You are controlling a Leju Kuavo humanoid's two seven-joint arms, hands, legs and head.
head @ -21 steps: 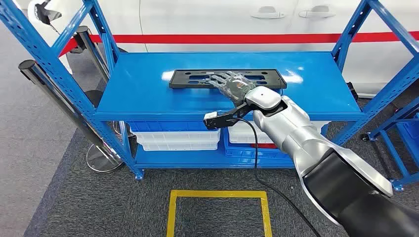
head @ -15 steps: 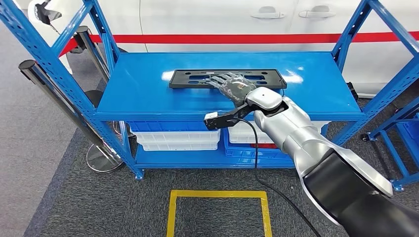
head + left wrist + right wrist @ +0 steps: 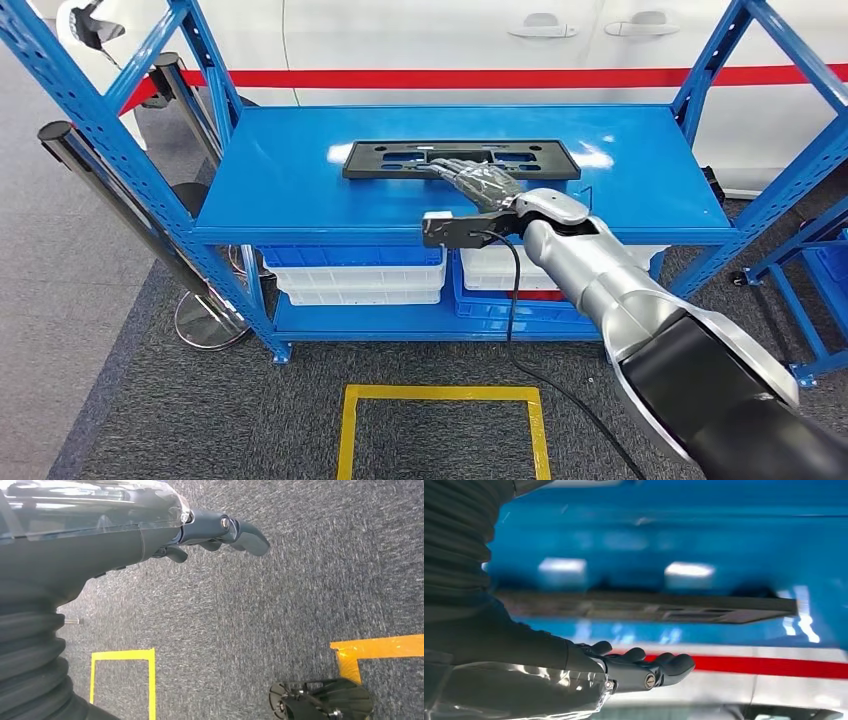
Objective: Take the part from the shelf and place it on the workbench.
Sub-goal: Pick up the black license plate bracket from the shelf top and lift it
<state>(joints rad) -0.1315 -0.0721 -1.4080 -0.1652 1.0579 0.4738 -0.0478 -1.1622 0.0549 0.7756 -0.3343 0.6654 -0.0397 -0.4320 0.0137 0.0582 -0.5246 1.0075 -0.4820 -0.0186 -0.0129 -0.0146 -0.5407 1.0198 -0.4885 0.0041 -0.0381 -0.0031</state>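
The right hand (image 3: 484,183), fingers stretched out and apart, holds nothing; its fingertips are over the one flat black rectangular plastic part (image 3: 459,158) lying on the blue metal shelf (image 3: 300,190). Since 0.7 s ago the hand has turned but barely moved from its place. The left hand (image 3: 220,532), fingers loosely curled and empty, hangs over grey carpet (image 3: 280,590).

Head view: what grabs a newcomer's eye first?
The silver right arm reaching over the blue shelf, its right hand over the flat black part lying mid-shelf. Behind the shelf, a white car body with a red stripe; on the floor in front, a yellow tape square.
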